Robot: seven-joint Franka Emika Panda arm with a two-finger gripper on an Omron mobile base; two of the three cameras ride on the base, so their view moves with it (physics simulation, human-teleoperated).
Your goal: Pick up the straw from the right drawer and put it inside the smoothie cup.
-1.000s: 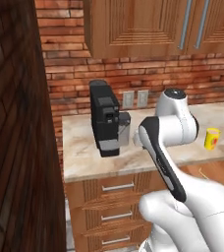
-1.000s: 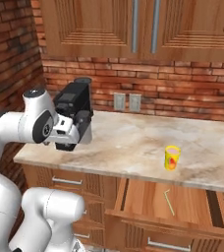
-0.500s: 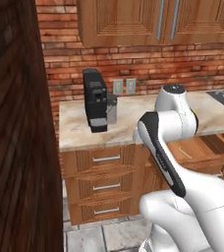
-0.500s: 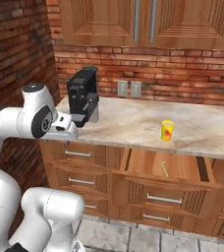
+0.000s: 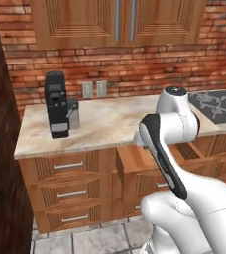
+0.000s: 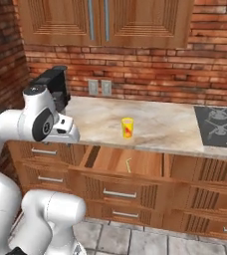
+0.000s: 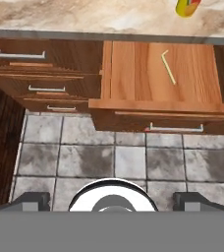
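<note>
The right drawer (image 6: 105, 158) (image 7: 128, 64) is pulled open below the marble counter. On its plank floor lies the straw (image 6: 128, 164) (image 7: 168, 67), thin and pale with a bent top end. The smoothie cup (image 6: 127, 128) (image 7: 187, 7), yellow with a red-orange mark, stands upright on the counter just behind the drawer. My gripper (image 7: 112, 201) hangs high over the tiled floor, in front of the drawer and well short of the straw. Its fingertips (image 7: 31, 200) stand wide apart, open, with nothing between them. In the left base view my arm covers the middle of the drawer (image 5: 130, 161).
A black coffee machine (image 5: 58, 104) (image 6: 56, 83) stands at the counter's left end, a stove top (image 6: 219, 124) (image 5: 219, 104) at its right. Narrow drawers with silver handles (image 7: 21, 54) sit left of the open one. A dark brick wall (image 5: 1, 163) closes the left side. Grey tiled floor (image 7: 124, 157) lies below.
Both base views have shifted: the base has driven back and to the right, so counter and drawer show farther off. Straw and cup keep their places. The drawer stays open.
</note>
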